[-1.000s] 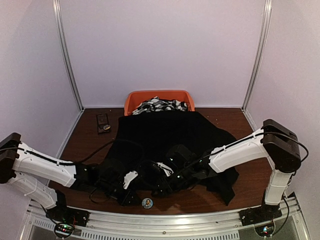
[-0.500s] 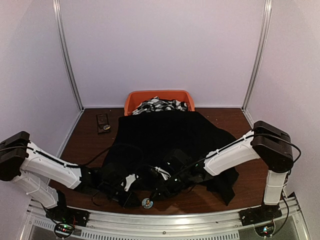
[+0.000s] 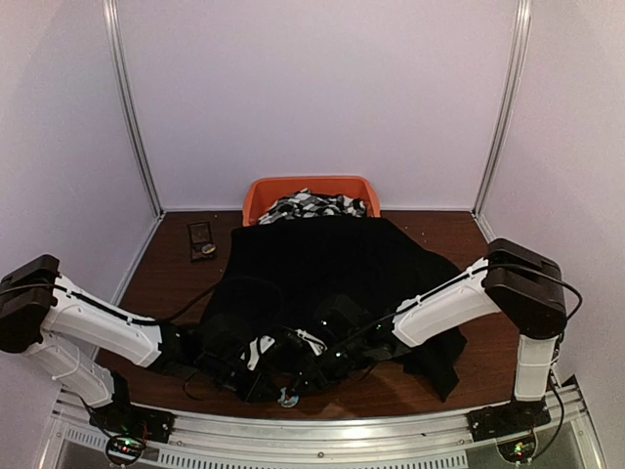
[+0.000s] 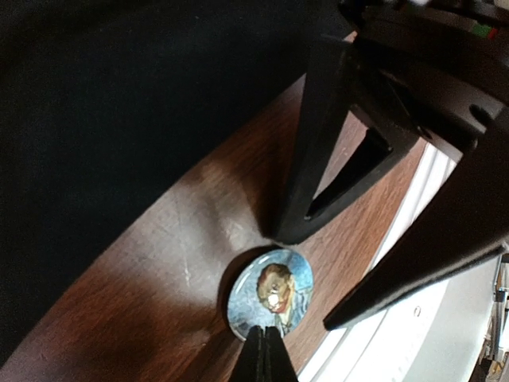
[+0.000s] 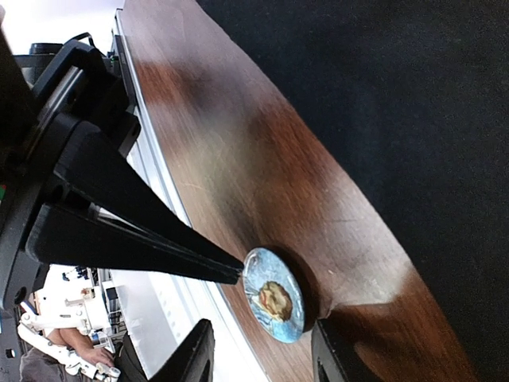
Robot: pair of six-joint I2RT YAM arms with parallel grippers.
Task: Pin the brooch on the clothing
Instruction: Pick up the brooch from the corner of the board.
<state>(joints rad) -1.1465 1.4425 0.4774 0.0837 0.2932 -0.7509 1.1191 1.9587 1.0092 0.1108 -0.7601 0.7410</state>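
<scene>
The brooch (image 3: pixel 287 398), a round blue badge with a painted portrait, lies face up on the brown table by the front edge (image 4: pixel 270 293) (image 5: pixel 275 296). My left gripper (image 4: pixel 264 341) is shut, and its joined tip (image 5: pixel 237 273) touches the brooch's rim. My right gripper (image 5: pixel 262 354) is open and low over the table. Its two fingers stand on either side of the brooch, one finger (image 4: pixel 318 159) close against it. The clothing (image 3: pixel 332 259), a large black shirt, lies spread behind both grippers (image 4: pixel 119 103) (image 5: pixel 398 103).
An orange bin (image 3: pixel 259 195) holding black-and-white patterned fabric sits at the back. A small dark object (image 3: pixel 202 241) lies on the table's back left. The metal front rail (image 3: pixel 312 430) runs just beyond the brooch. Both arms reach in low from the sides.
Both grippers have come down and forward onto the brooch. The right fingers now stand around it and have narrowed slightly. The left tip has reached its rim.
</scene>
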